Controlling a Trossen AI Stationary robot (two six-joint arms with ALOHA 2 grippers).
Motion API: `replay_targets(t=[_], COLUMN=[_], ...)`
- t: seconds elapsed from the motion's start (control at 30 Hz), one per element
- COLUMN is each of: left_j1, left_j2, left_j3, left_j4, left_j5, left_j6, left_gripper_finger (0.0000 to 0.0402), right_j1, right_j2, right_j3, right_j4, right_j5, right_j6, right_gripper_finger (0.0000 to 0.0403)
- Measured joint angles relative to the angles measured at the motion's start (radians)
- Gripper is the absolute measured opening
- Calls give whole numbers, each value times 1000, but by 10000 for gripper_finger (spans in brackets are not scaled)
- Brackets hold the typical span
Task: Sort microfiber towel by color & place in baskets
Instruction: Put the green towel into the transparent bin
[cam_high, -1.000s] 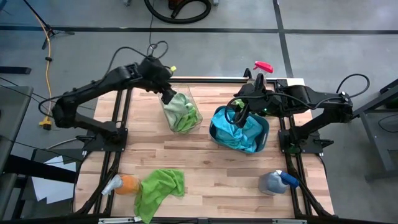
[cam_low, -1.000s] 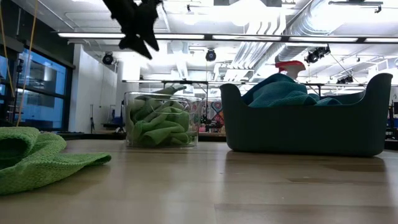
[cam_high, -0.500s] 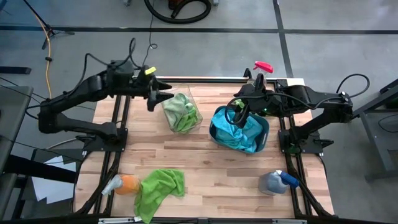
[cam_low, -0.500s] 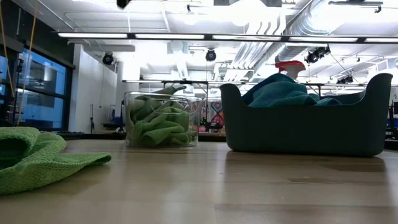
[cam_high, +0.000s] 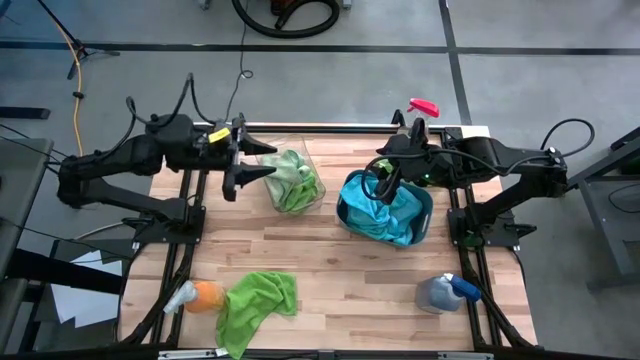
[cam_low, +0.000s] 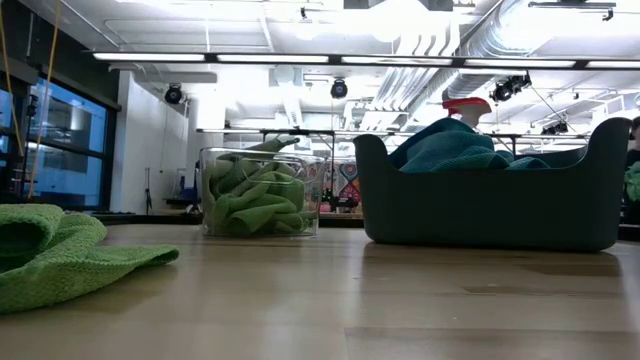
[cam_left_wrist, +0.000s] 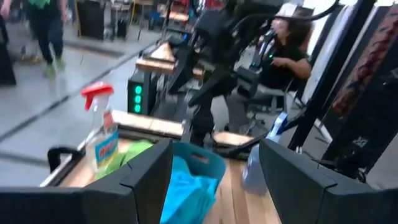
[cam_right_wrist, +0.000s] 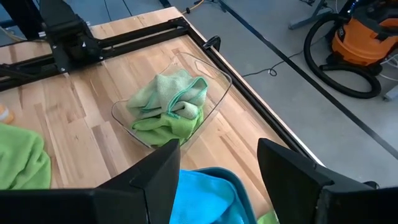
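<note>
Green towel (cam_high: 256, 305) overhangs the table (cam_high: 340, 270) edge.

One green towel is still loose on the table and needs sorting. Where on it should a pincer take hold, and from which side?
Probably the bunched, raised fold near the green towel's middle, coming straight down from above. The towel lies crumpled flat on the wooden table, so its edges offer little to pinch, while the humped folds stand up. The orange spray bottle lies close beside it, so stay clear of that side. The left pincer is open.

Green towel (cam_low: 60, 255) cut off at edge
</note>
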Motion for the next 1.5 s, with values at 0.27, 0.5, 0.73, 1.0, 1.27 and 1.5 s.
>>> replay_targets(t=[0.27, 0.5, 0.73, 1.0, 1.27, 1.5], left_j1=[0, 1, 1, 1, 1, 1], left_j2=[-72, -153, -222, -255, -259, -259], left_j3=[-132, -245, -299, -301, -301, -301], left_j4=[141, 236, 278, 276, 273, 271], left_j5=[-3, -5, -53, -57, -79, -79], left_j6=[-31, -103, -128, -128, -121, -125], left_gripper_finger=[227, 227, 227, 227, 227, 227], right_j1=[0, 0, 0, 0, 6, 16], right_j2=[0, 0, 0, -2, -82, -357], right_j3=[0, 0, 0, 0, -76, -517], right_j4=[0, 0, 0, -60, -129, 114], right_j5=[-1, -2, -12, -36, -79, -127], right_j6=[11, 12, 11, -32, 1, 162], right_gripper_finger=[211, 211, 211, 211, 211, 211])
